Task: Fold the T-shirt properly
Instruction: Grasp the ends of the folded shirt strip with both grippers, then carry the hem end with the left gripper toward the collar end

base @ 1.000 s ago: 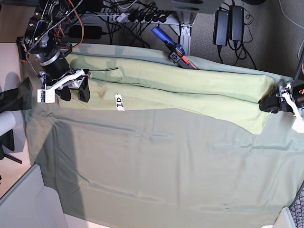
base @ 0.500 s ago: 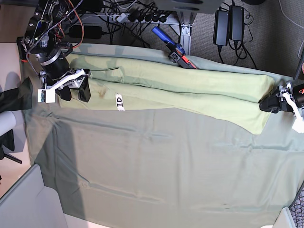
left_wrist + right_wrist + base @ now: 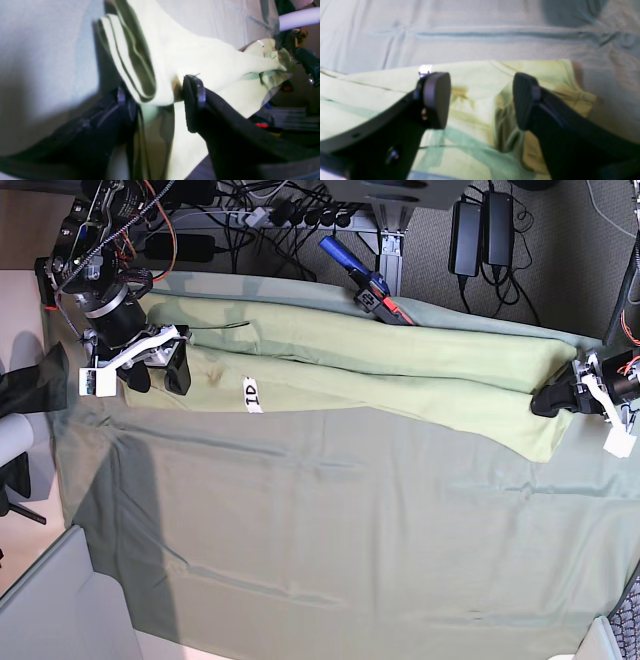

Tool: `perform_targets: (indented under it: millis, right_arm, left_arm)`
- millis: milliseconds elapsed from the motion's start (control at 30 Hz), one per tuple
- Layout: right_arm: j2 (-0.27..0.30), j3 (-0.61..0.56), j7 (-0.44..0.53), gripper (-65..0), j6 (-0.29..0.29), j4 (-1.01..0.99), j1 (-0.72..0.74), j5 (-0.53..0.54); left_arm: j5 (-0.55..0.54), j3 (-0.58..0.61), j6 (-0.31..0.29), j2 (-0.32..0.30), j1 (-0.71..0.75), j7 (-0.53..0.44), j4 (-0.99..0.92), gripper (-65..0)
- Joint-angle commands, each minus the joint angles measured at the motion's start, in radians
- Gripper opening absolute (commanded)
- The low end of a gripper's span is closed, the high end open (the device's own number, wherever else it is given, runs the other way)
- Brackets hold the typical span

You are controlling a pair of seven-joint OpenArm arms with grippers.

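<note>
Base view: the T-shirt (image 3: 380, 365), folded into a long band, lies across the tablecloth (image 3: 350, 530). Left gripper (image 3: 157, 100) straddles the hem end, apparently unclamped; right gripper (image 3: 481, 100) hovers spread above the collar end. Seat all layers before closing.

Both wrist views are blurred. We lose the T-shirt's (image 3: 190, 57) bunched hem where it passes between the left gripper's (image 3: 156, 100) fingers (image 3: 193, 105). The white tag (image 3: 425, 68) behind the right gripper's (image 3: 481, 100) fingers (image 3: 437, 97) is unreadable.
</note>
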Motion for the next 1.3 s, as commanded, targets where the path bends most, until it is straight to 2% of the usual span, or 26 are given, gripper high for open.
perform_targets:
  millis: [0, 100, 133, 267, 500, 800, 1000, 1267]
  right_arm:
    - [0.014, 0.008, 0.022, -26.4, 0.001, 0.017, 0.007, 0.011]
    - [0.014, 0.008, 0.022, -26.4, 0.001, 0.017, 0.007, 0.011]
    - [0.014, 0.008, 0.023, -26.4, 0.001, 0.017, 0.007, 0.011]
    - [0.014, 0.009, 0.023, -26.4, 0.001, 0.017, 0.007, 0.011]
    - [0.014, 0.027, 0.031, -26.4, 0.0, 0.017, 0.012, 0.004]
    - [0.015, 0.156, 0.029, -26.4, 0.001, 0.017, 0.066, 0.029]
    - [0.015, 0.182, 0.015, -26.4, 0.001, 0.017, 0.068, 0.031]
    - [0.015, 0.182, 0.014, -26.4, 0.001, 0.017, 0.068, 0.03]
  left_arm:
    - [-0.006, 0.0, -0.012, -0.008, -0.008, -0.006, 0.012, -43.9]
    - [-0.005, 0.0, -0.012, -0.002, -0.008, -0.044, 0.012, -61.5]
    - [-0.001, 0.0, -0.012, -0.003, -0.008, -0.051, 0.012, -65.0]
    - [0.064, 0.0, -0.012, -0.003, -0.024, -0.054, 0.012, -65.0]
    - [0.071, 0.0, -0.012, -0.003, -0.095, -0.05, 0.012, -65.0]
    - [0.195, 0.0, -0.012, -0.003, -0.239, -0.111, 0.011, -65.0]
    - [0.348, 0.029, -0.012, -0.003, -0.325, -0.22, 0.003, -65.0]
    - [0.523, 0.214, -0.012, -0.003, -0.499, -0.381, -0.188, -65.0]
